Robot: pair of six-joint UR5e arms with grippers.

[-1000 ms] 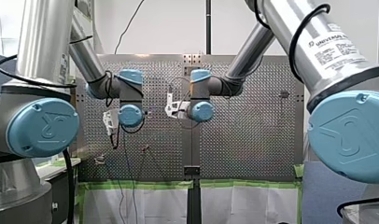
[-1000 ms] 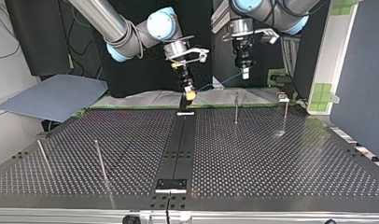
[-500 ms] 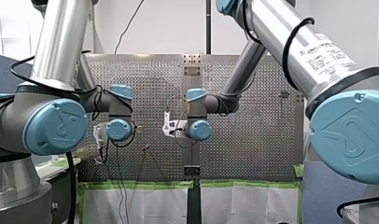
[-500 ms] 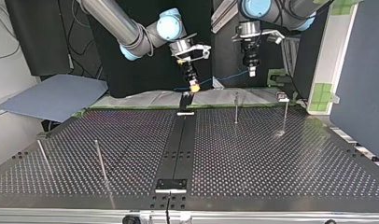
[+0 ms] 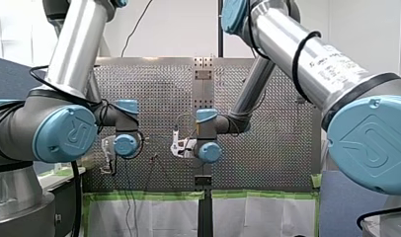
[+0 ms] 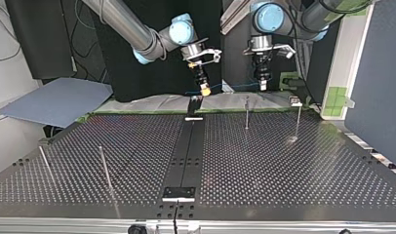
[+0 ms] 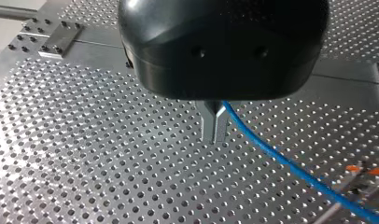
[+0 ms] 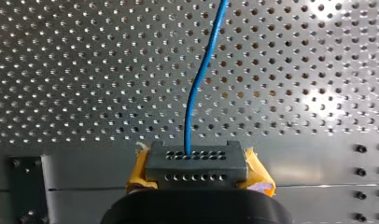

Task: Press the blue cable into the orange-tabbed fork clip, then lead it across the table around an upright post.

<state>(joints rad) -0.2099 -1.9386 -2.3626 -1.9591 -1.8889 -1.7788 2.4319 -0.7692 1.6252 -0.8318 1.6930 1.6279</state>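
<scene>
The thin blue cable hangs stretched between my two grippers above the table's far edge in the top view. My left gripper, with metal fingers pressed together, is shut on the cable, which trails away beside it toward the orange-tabbed fork clip. My right gripper has yellow pads and is shut on the cable, which runs ahead of it over the perforated table. Both grippers hover above the plate.
Thin upright posts stand on the perforated table: two at the top view's right, two at its left. A black rail runs down the middle. Green-taped sheeting lines the far edge.
In the front view both wrists have dropped lower and shifted left. In the top view both grippers have shifted right, the left one also lower, with the cable still between them.
</scene>
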